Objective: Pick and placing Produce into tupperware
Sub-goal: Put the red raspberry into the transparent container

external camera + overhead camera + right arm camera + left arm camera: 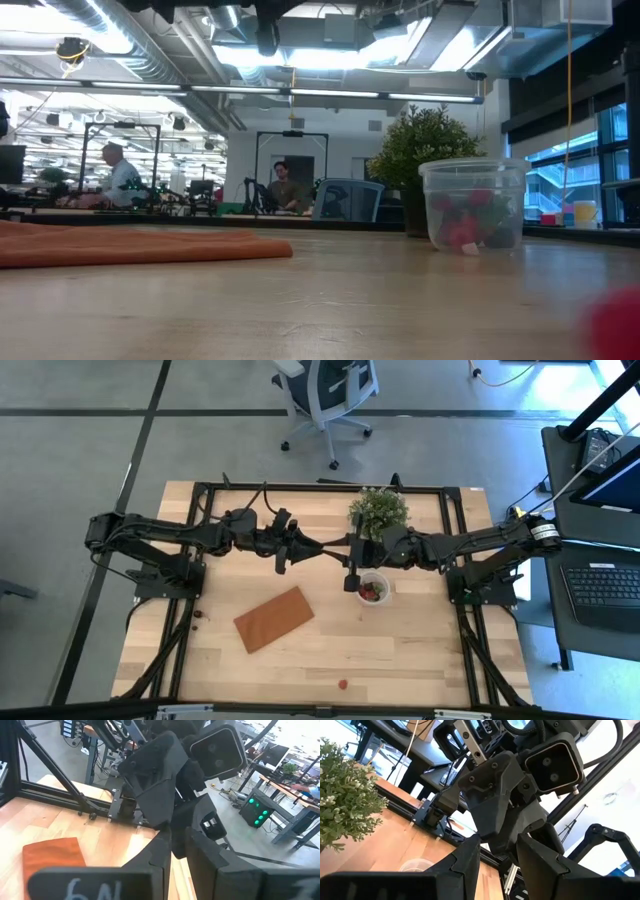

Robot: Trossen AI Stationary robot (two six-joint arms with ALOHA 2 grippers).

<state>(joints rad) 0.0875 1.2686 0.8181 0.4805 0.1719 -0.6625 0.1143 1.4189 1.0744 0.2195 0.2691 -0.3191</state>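
Observation:
The tupperware, a small round clear cup (373, 589), stands on the table's right half in front of the potted plant and holds red and dark produce (466, 222). It also shows in the low view (473, 205), and its rim shows in the left wrist view (417, 865). Loose produce lies on the table: a red piece (343, 684) near the near edge and dark pieces (197, 617) at the left. My left gripper (315, 547) and right gripper (338, 544) hover tip to tip over the table's middle, above and left of the cup. The left (498, 845) is slightly open and the right (177, 840) is shut. Both are empty.
A folded brown cloth (273, 618) lies left of the cup. The green potted plant (378, 510) stands by the far edge, just behind the cup. A blurred red piece (615, 325) sits close to the low camera. People sit at desks in the room beyond.

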